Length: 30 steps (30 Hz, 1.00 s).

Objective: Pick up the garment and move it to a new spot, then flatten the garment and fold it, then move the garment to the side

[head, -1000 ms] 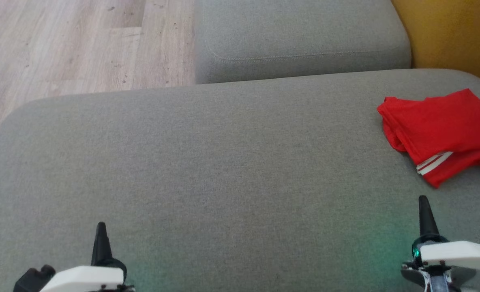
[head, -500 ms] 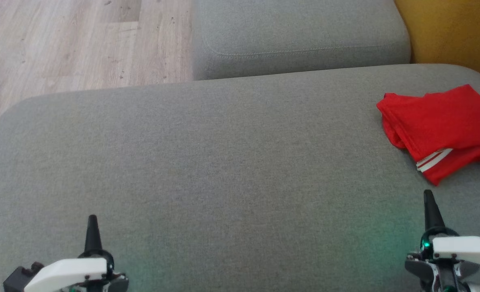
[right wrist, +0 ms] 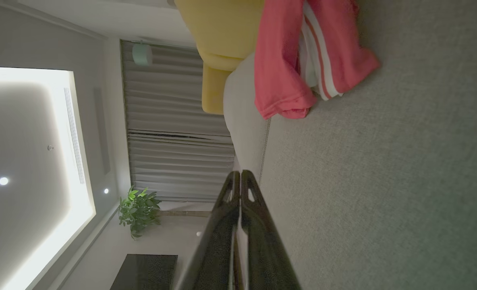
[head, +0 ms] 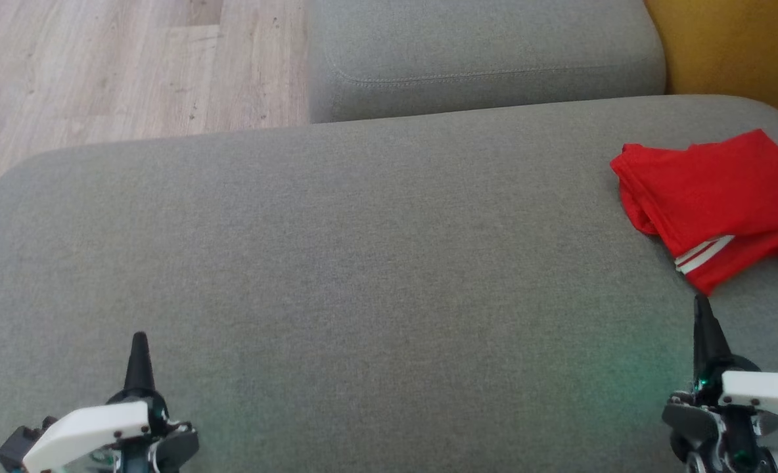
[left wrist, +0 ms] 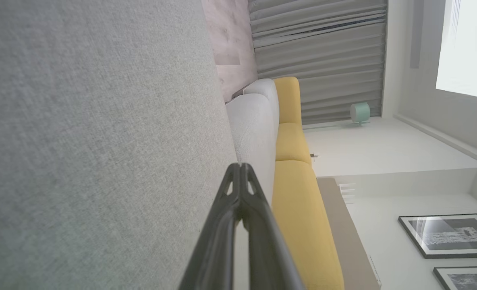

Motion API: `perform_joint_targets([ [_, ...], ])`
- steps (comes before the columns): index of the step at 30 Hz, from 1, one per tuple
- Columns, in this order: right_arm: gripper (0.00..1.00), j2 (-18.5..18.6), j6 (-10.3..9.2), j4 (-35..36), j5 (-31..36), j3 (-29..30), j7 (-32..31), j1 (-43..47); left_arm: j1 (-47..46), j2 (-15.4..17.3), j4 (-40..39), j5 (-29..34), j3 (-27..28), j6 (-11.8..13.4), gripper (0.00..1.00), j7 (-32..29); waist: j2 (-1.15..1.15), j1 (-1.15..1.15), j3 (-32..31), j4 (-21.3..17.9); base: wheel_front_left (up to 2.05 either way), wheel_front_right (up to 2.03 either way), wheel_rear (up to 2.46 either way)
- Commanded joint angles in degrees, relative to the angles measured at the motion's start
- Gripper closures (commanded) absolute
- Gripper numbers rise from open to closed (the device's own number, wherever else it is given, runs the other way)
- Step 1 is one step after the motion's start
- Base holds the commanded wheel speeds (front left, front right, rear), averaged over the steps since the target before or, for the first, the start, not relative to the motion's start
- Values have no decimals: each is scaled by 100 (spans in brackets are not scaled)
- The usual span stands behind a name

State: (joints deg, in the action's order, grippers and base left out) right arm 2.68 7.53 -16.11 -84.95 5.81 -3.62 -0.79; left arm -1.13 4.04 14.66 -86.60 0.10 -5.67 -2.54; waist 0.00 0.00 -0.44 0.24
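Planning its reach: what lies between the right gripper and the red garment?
Only bare grey sofa cushion. In the head view the shut right gripper points toward the garment with nothing between them; the right wrist view agrees.

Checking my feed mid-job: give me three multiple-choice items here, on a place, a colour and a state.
1. Where on the grey cushion does the red garment lie? A at its middle; B near its right end, beyond the right gripper; C on the wooden floor.
2. The garment's stripes are: A black; B yellow; C white.
3. The grippers are: A both open; B both shut, empty; C right shut on the garment.
Key: 1 B, it lies at the head view's right edge; 2 C, white bands cross the red cloth; 3 B, left gripper and right each show fingers pressed together, nothing between.
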Motion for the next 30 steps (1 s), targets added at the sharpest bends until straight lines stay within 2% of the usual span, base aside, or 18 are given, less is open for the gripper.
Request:
perform_joint_targets([
  [1, 100, 78, -4, 210, -205, -79, -75, -413, -336, 62, -128, -182, 245, -74, 100, -51, 0, 0, 10, -4, 0, 0, 0],
  [11, 100, 77, -4, 213, -784, -4, -226, -532, -486, 55, -73, -754, 404, -181, 100, -204, 0, 0, 62, -24, 0, 0, 0],
  [30, 100, 63, -4, 212, -767, 16, -242, -533, -490, 19, -70, -712, 455, -181, 100, -245, 0, 0, 62, -24, 0, 0, 0],
])
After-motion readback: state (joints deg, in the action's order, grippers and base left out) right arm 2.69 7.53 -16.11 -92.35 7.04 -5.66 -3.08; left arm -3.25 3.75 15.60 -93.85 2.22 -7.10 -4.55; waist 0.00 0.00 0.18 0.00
